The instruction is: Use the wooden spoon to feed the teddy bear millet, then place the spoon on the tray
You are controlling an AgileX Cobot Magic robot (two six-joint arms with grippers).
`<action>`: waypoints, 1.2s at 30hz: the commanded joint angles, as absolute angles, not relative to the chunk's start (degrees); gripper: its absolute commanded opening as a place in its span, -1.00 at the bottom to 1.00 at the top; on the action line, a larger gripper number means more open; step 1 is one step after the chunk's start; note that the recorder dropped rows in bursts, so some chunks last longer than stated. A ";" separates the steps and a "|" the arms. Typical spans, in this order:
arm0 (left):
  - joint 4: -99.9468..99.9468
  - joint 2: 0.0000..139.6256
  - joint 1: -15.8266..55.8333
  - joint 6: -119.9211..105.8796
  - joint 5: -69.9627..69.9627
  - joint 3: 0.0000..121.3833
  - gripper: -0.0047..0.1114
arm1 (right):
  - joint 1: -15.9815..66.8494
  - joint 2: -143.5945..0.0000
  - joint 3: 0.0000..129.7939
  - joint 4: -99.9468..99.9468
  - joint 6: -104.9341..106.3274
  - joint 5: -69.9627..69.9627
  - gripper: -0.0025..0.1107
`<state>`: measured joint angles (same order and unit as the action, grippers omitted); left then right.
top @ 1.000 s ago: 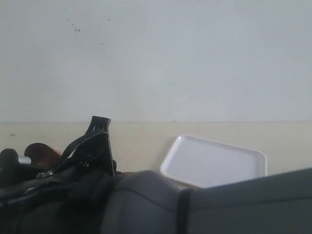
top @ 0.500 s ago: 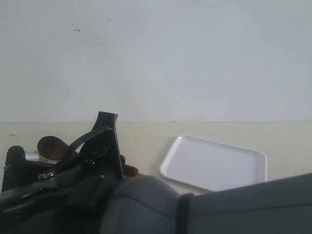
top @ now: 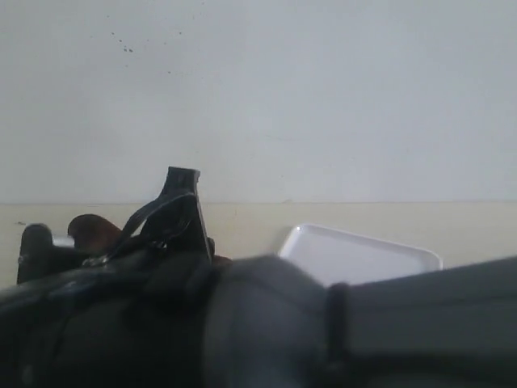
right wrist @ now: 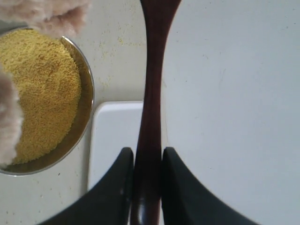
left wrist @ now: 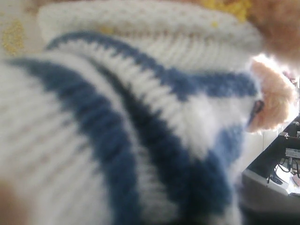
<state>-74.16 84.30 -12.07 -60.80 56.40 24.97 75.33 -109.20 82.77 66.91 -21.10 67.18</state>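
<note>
- Right end effector [right wrist: 147, 152]: its two fingers are clamping the handle of the wooden spoon [right wrist: 152, 93].
- Spoon: its bowl is showing at the left of the exterior view.
- Tray [top: 363, 252]: is lying flat on the surface [top: 242, 222], right of centre.
- Millet [right wrist: 42, 89]: is filling a metal bowl [right wrist: 87, 108] just beside a tray corner.
- Teddy bear [left wrist: 140, 117]: its striped shirt is filling the left wrist view.
- Left end effector: is not showing, so whether apart or together cannot be told.
</note>
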 commanded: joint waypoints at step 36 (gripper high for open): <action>-83.97 83.71 -12.08 -67.80 59.41 25.06 -0.85 | 38.81 -91.61 79.85 6.88 7.97 69.96 -0.96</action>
